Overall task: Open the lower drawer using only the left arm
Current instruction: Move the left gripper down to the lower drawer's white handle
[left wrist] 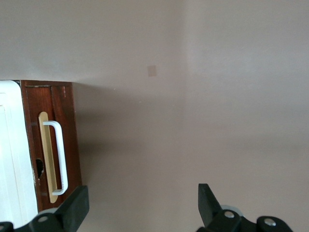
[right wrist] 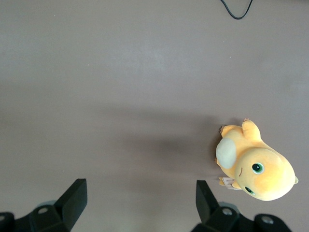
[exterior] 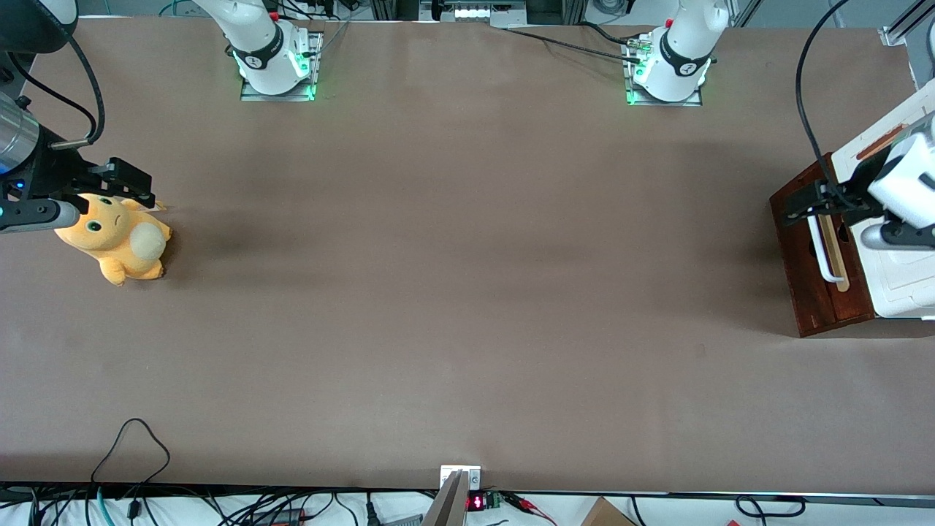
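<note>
The left arm's gripper (exterior: 803, 206), fingers spread wide and holding nothing, hovers above the lower drawer (exterior: 822, 259) at the working arm's end of the table (exterior: 467, 292), near its one white handle (left wrist: 57, 157). Bare tabletop stretches toward one plush toy (exterior: 117, 237).

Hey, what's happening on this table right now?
The left arm is working at the cabinet at its end of the table. Its gripper hangs open above the lower drawer, near the white bar handle but not gripping it. An orange plush toy lies toward the parked arm's end.
</note>
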Tool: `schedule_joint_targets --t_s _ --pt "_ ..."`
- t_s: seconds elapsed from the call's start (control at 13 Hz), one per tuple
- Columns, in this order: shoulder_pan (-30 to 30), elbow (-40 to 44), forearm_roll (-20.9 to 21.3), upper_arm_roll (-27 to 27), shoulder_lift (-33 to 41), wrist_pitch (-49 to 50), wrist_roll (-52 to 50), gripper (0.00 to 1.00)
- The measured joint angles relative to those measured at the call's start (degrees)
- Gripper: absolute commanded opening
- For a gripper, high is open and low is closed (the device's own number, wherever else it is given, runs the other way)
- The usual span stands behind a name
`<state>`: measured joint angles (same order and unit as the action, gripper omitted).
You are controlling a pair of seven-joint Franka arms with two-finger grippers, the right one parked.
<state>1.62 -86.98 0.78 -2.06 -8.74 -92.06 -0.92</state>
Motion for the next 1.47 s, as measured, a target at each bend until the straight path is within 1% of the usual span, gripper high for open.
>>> schedule_joint_targets --t_s 0.15,0.31,0.46,0.77,0.93,1.08,1.16,1.47 --pt "-0.4 -0.1 3.7 -0.5 -1.7 0.0 -0.2 1.0" --pt "-1.0 -0.2 5.3 -0.9 -3.3 0.2 -1.5 1.0" --pt "-2.5 -0.3 9.7 -1.1 -4.9 1.6 -3.6 1.0" --pt "-8.4 -1.6 23.1 -1.3 -10.1 4.8 -9.3 1.0" --pt "-10.7 -2.2 28.8 -1.4 -13.3 6.5 -12.3 1.0" --pt "-11.6 -3.7 33.5 -1.4 -15.7 7.4 -15.3 1.0" --pt "-11.7 -4.8 36.5 -1.4 -16.5 7.5 -16.6 1.0" --pt "-12.6 -11.6 50.6 -1.5 -19.4 9.5 -21.9 1.0"
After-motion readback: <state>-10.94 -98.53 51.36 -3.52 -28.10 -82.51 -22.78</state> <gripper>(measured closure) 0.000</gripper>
